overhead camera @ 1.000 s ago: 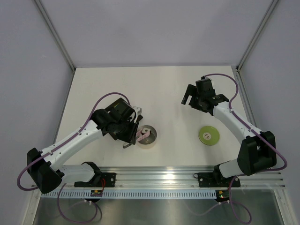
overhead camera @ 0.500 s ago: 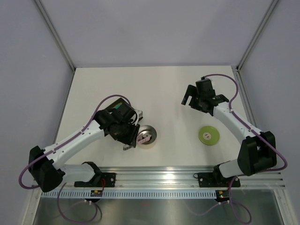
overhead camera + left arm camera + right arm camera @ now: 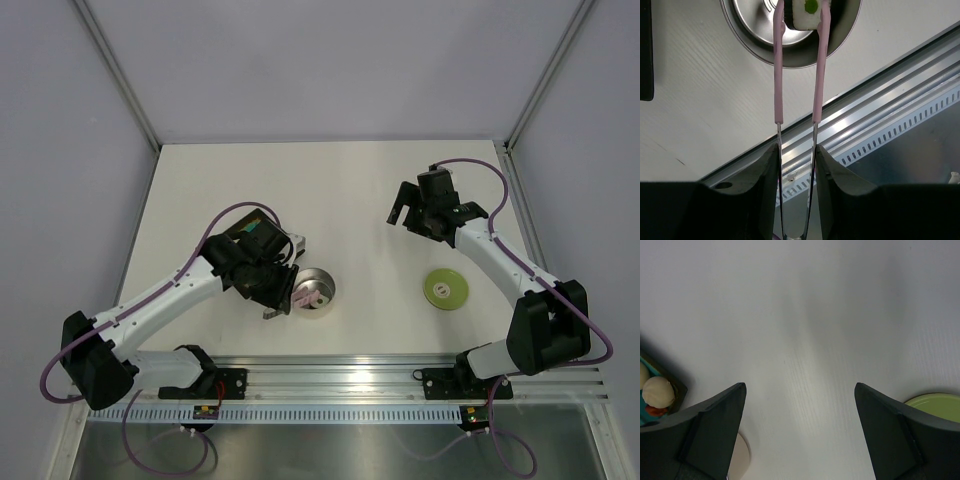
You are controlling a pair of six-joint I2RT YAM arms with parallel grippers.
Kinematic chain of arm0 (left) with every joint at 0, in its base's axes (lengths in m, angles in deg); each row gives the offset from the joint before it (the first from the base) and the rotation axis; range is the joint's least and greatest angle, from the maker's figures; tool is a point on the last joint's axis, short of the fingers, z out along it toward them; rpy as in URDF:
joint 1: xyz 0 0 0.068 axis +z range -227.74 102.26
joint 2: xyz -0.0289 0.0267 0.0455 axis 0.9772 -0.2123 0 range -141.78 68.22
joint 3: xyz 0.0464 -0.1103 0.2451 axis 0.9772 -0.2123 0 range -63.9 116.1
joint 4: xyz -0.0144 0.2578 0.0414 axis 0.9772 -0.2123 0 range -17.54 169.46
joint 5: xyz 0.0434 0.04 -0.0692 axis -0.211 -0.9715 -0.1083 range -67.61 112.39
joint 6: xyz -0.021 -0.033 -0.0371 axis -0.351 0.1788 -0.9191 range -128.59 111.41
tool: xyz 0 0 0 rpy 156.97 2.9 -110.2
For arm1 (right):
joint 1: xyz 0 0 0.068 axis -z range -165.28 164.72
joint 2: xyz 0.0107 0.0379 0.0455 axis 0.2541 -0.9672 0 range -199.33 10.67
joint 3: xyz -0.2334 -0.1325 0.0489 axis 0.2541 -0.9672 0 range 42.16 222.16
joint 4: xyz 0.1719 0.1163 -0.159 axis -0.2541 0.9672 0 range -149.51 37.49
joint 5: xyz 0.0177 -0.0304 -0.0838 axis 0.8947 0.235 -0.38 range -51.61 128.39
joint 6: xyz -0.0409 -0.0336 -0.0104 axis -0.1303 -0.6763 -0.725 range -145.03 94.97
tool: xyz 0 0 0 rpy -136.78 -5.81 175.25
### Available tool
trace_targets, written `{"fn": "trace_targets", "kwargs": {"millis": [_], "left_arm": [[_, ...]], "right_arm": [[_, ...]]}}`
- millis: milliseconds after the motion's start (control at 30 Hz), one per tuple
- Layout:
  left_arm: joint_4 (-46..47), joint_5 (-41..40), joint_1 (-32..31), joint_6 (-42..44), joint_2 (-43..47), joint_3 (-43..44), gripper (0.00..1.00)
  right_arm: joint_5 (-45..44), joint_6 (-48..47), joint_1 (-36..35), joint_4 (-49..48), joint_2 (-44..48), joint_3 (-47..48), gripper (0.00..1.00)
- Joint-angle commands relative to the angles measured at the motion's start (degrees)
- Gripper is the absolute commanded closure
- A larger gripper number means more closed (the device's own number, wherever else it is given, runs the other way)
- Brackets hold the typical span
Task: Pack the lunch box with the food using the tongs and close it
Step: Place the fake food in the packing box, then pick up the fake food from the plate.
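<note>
Pointing from the left gripper (image 3: 796, 155) over the small round shiny steel bowl (image 3: 747, 20), thin pale-pink V-shaped tongs (image 3: 819, 75) are clamped, tips nipping a white green-marked cube (image 3: 807, 12); the right gripper (image 3: 799, 386) is spread.

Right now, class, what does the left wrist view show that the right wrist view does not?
Only the left wrist view: the left claw squeezing the tongs, whose tips pinch a white cube over the lunch box, plus the metal rail along the near edge. Only the right wrist view: the open right claw, the green lid at lower right, and the tray corner with a beige ball and a red-orange bit. Both share: the white table.
</note>
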Motion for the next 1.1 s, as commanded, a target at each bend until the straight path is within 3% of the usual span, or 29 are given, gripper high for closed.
{"fn": "trace_targets", "kwargs": {"millis": [0, 333, 700, 867, 1067], "left_arm": [[1.7, 1.4, -0.3, 0.7, 0.7, 1.6, 0.67], [1.0, 0.6, -0.4, 0.4, 3.6, 7.0, 1.0], [-3.0, -9.1, 2.6, -1.9, 4.3, 9.6, 1.0], [-4.2, -15.1, 12.8, -4.8, 4.2, 7.6, 1.0], [-0.9, -14.9, 24.6, -4.5, 4.3, 1.6, 1.0]], "right_arm": [[-0.4, 0.5, -0.2, -1.3, 2.1, -0.1, 0.03], [-0.1, 0.6, -0.2, -1.3, 2.1, 0.0, 0.03], [0.0, 0.6, -0.2, -1.3, 2.5, -0.2, 0.03], [0.0, 0.5, -0.2, -1.4, 2.8, -0.3, 0.03], [0.8, -0.1, -0.2, -1.1, 2.3, 0.8, 0.03]]}}
